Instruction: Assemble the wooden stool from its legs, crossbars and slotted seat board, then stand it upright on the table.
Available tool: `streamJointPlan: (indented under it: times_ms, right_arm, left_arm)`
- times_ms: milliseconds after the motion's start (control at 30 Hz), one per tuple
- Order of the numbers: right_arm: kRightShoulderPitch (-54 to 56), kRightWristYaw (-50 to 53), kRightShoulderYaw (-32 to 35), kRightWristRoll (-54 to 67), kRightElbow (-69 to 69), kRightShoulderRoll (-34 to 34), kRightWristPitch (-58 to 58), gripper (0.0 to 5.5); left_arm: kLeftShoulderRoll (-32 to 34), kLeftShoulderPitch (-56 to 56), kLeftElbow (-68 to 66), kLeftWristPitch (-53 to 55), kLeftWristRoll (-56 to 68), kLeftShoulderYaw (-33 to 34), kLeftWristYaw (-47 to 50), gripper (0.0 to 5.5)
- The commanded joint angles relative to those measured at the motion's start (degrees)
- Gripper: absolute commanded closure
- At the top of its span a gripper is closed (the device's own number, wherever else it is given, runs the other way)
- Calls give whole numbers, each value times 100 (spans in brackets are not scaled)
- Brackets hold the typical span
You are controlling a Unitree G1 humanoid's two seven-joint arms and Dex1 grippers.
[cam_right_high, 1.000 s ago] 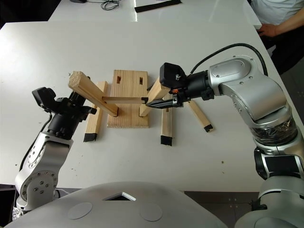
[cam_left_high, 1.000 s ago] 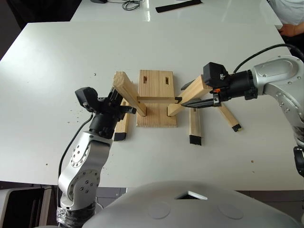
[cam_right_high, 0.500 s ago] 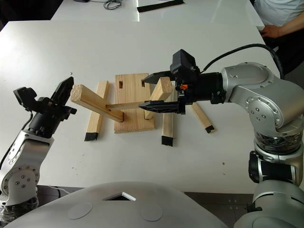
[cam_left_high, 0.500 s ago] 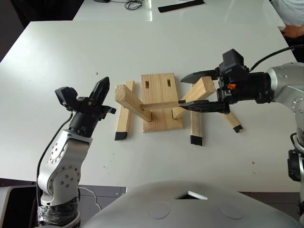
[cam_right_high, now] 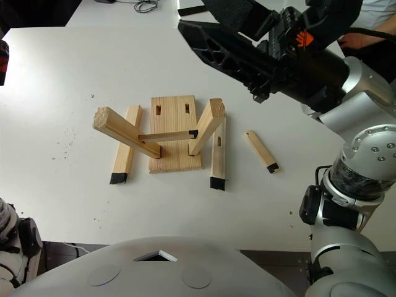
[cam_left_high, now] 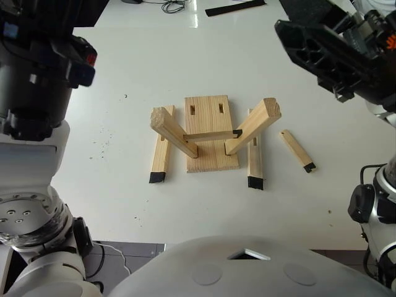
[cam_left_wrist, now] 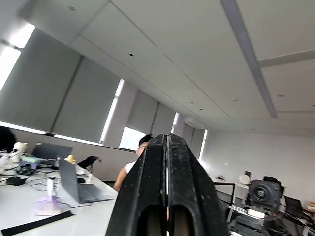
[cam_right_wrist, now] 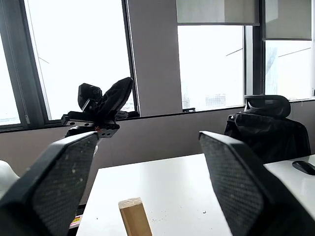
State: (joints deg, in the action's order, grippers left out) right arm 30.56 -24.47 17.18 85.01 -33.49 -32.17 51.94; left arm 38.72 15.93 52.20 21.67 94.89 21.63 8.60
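Half the frame is up, by our reckoning. Nearest us, two loose legs lie flat on the white table (cam_left_high: 93, 154): the left spare leg (cam_left_high: 162, 151) and the right spare leg (cam_left_high: 254, 162), just beside the seat board (cam_left_high: 207, 117) on either side. A loose crossbar (cam_left_high: 297, 150) lies apart, farther right. On the board's near half a pair stands splayed, the left standing leg (cam_left_high: 173, 132) and the right standing leg (cam_left_high: 253, 125), tied by a joined crossbar (cam_left_high: 210, 133). Whether their feet sit fully in slots we cannot tell. The far slots (cam_left_high: 193, 110) are open. We judge that two legs and a crossbar are left to fit, and then the stool must be turned upright.

No wood touches either gripper. The left gripper (cam_left_wrist: 166, 137) has its fingers pressed together on nothing, pointing at the ceiling, so every part lies well below, away from the tips. The right gripper (cam_right_wrist: 147, 142) has its fingers spread wide and empty. A leg's end (cam_right_wrist: 134, 216) shows low between them, well beyond the tips.
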Motion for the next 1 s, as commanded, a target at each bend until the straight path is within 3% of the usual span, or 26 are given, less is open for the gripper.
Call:
streamJointPlan:
  times_ms: [33,367,600,700,800,900,1000]
  right_arm:
    - [-88,560,-426,-334,-78,187,-248,170]
    - [-79,947,-641,1,55,266,-539,332]
    - [558,1142,-449,798,230,223,-857,454]
    - [20,759,-872,185,124,16,-604,499]
    - [-887,317,-1580,-770,26,-186,-430,549]
    - [-1268,104,-1983,-1508,42,-173,-523,549]
    - [-995,148,-1710,-1216,79,4,-678,549]
  left_arm:
    - [80,-316,-76,283,-457,-581,138,550]
    - [-247,-398,-87,16,-903,-874,-36,550]
    - [-224,384,156,-391,-707,-737,196,550]
    - [-115,-127,80,-84,-943,-978,179,550]
    - [-154,-1257,-185,422,-1510,-1702,-72,550]
    - [-124,-1901,-582,789,-2358,-2309,-344,550]
    - [-269,-1791,-492,549,-2297,-2019,-521,550]
